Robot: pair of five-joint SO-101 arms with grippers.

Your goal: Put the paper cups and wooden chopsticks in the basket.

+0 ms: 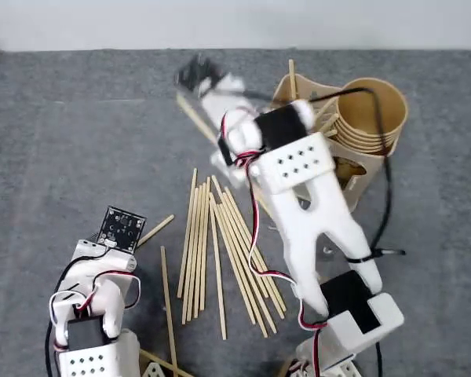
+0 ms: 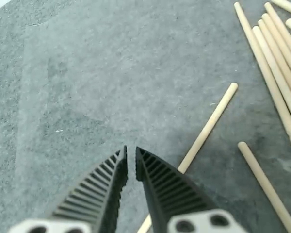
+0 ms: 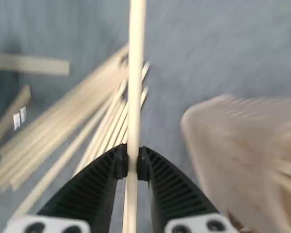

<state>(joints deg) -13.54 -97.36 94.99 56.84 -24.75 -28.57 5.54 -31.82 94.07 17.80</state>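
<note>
Nearest the arm bases, the left gripper (image 2: pixel 131 154) hangs low over the grey bench (image 1: pixel 63 141), its ribbed fingers drawn almost together with only a thin slit between them and nothing held. A single chopstick (image 2: pixel 209 124) lies on the bench just beside it, running at a slant past one finger. Another stray chopstick (image 1: pixel 167 306) lies alone a little to the side.

Further out, in the middle of the bench, the loose chopsticks (image 1: pixel 220 251) lie in a fanned bundle, most of them roughly parallel and touching or overlapping (a few cross at their far ends).

Beyond the bundle, the right arm stretches across to the far side. The right gripper (image 3: pixel 131 162) is clamped on one held chopstick (image 3: pixel 137 73), which passes straight between the fingers and sticks out past both ends.

Just beside that arm, toward the far right, stands the beige plastic basket (image 1: pixel 347 174). The paper cups (image 1: pixel 373 110) are nested in a stack standing upright in the basket, open mouth showing, and an upright chopstick (image 1: pixel 292 77) pokes above the rim.
</note>
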